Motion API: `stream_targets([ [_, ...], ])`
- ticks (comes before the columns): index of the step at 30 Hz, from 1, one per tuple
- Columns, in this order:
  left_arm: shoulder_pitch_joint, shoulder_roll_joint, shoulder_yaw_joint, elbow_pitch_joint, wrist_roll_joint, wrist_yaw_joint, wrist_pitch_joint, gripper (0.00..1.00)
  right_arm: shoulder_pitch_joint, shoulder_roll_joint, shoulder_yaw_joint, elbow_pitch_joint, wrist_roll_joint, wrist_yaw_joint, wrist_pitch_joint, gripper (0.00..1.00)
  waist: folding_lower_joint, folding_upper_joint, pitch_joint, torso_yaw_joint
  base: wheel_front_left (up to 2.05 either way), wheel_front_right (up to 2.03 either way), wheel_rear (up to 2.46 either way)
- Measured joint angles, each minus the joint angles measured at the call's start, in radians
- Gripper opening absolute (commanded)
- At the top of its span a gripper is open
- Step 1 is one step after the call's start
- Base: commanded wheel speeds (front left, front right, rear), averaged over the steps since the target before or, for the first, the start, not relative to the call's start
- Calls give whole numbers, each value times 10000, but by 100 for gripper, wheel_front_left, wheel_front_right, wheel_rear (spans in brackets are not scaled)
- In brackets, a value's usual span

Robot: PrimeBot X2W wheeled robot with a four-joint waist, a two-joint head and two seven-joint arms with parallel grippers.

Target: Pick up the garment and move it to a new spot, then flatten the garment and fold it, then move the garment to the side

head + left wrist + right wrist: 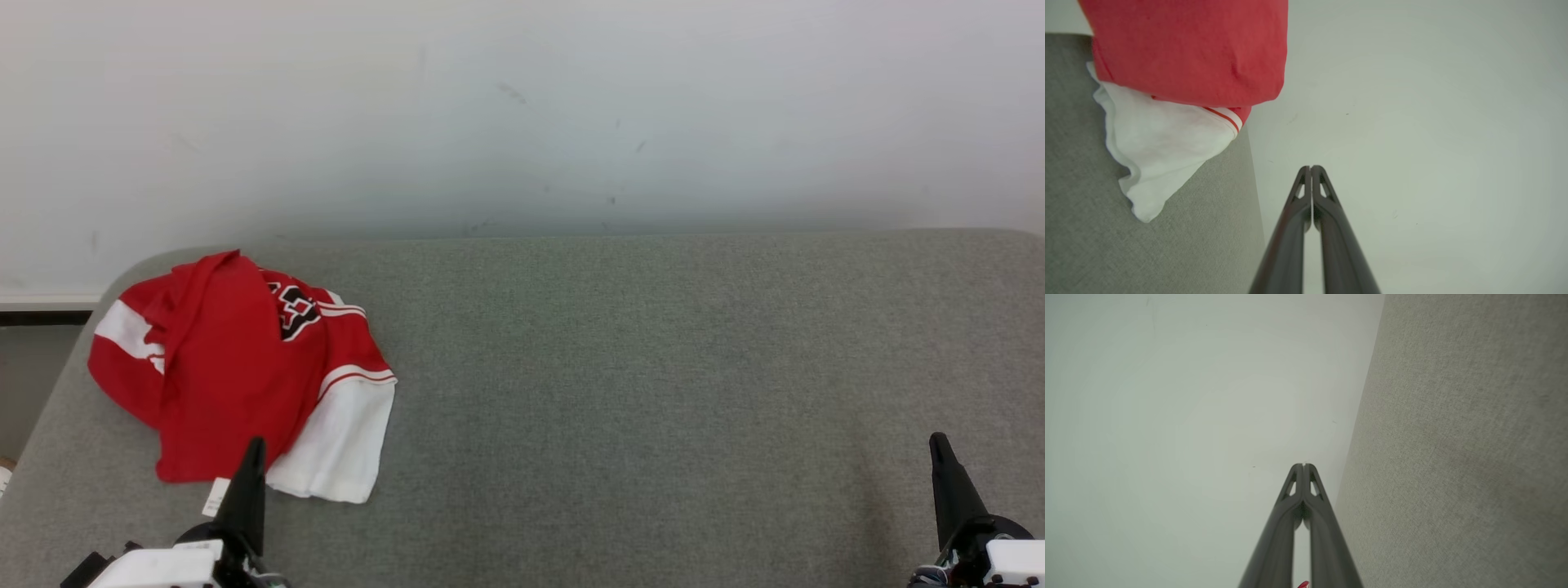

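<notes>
L fingers (251, 469) (1306, 171) sit at the near-left of the surface (653, 367) (1126, 245) (1453, 457), pressed tight together w/ nothing btwn them. In head view their tip overlaps the near hem of the garment (229, 367) (1188, 49); in L wrist view they're clear of the cloth. R fingers (940, 457) (1300, 470) are by the near-right corner, also closed tight, empty, well apart from the garment.

A small white tag (216, 496) lies just beside the L fingers at the near hem. The garment is a crumpled heap at the surface's left end, close to the left edge, reaching toward the far-left corner. Red body is bunched on top. A white sleeve end (343, 441) (1163, 147) w/ red stripes sticks out on the heap's right, flat on the surface. A blk-&-white graphic (294, 310), partly folded under, is on the far side. Past the far edge is a pale wall (522, 106) (1412, 102) (1167, 396).
</notes>
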Motion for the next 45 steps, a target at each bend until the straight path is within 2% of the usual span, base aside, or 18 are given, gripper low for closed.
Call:
stream_targets([
  [9, 0, 0, 0, 0, 0, 0, 0, 0, 0, 0, 0, 0, 0, 0, 0, 0, 0, 0, 0, 0, 0, 0, 0],
  [10, 0, 0, 0, 0, 0, 0, 0, 100, 0, 0, 0, 0, 0, 0, 0, 100, 0, 0, 0, 0, 0, 0, 0],
  [17, 304, -92, -219, 322, 40, 0, -190, 100, 315, 113, 125, 265, -48, 2, -188, 100, 0, 0, 0, -1, 0, 0, 0],
  [24, 304, -92, -458, 307, 418, 58, -541, 100, 444, 113, 211, 117, -782, 2, -523, 100, 0, 0, 2, -2, 0, 0, 0],
  [32, 306, -88, -688, 155, 1296, 178, -886, 100, 525, 109, 282, -188, -2155, 2, -890, 100, 0, 0, 10, 7, 0, 0, 0],
  [45, 332, -81, -1051, -257, 3693, 546, -1406, 100, 663, 104, 604, -685, -5095, 2, -1396, 100, 0, 0, 4, 16, 0, 0, 0],
])
